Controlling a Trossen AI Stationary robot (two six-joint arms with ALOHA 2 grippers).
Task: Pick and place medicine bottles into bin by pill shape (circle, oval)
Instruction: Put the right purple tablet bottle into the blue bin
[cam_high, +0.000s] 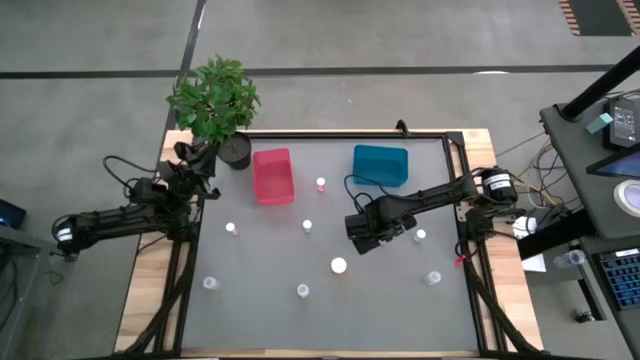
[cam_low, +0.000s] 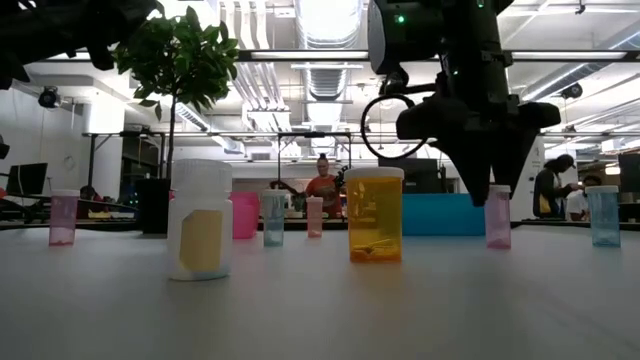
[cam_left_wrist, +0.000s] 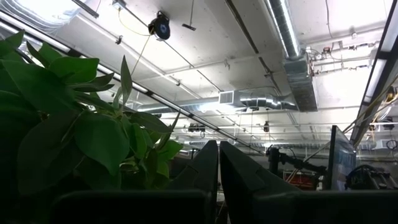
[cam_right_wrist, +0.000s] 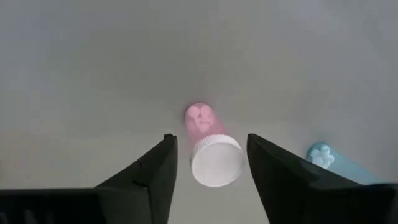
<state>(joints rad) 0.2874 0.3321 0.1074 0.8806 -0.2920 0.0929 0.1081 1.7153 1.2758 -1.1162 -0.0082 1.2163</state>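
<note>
Step in hand: I have the right gripper (cam_right_wrist: 208, 165) lined up over a pink bottle (cam_right_wrist: 208, 149) with a white cap, jaws spread to either side of the cap and not yet touching it. I judge this the approach before a grasp.

Right gripper: released, holding nothing. In the high view it (cam_high: 368, 232) sits just in front of the teal bin (cam_high: 380, 165), on the operator's side of it.

Left gripper: clenched on nothing I can see, parked off the table edge beside the plant (cam_high: 215, 98), well apart from the teal bin.

Target bottle: standing upright on the grey mat, near the teal bin and directly under my right gripper. A pale blue bottle (cam_right_wrist: 329, 158) stands just beside it, outside one finger.

Pill shape: I can make out a few pills through the pink body but cannot call them round or oval with confidence.

Next move: I judge it calls for lowering straight down until the fingers bracket the body below the cap, then closing. Bin choice waits on reading the pills.

Bins: the pink bin (cam_high: 273, 176) stands to the left of the teal bin, with a gap between them.

Open room: the mat around the target is bare apart from the blue neighbour; the other bottles are scattered across the mat, one pink bottle far back between the two bins.

Edge to mind: the table's black frame (cam_high: 455, 170) runs close along the teal bin's right side.
</note>
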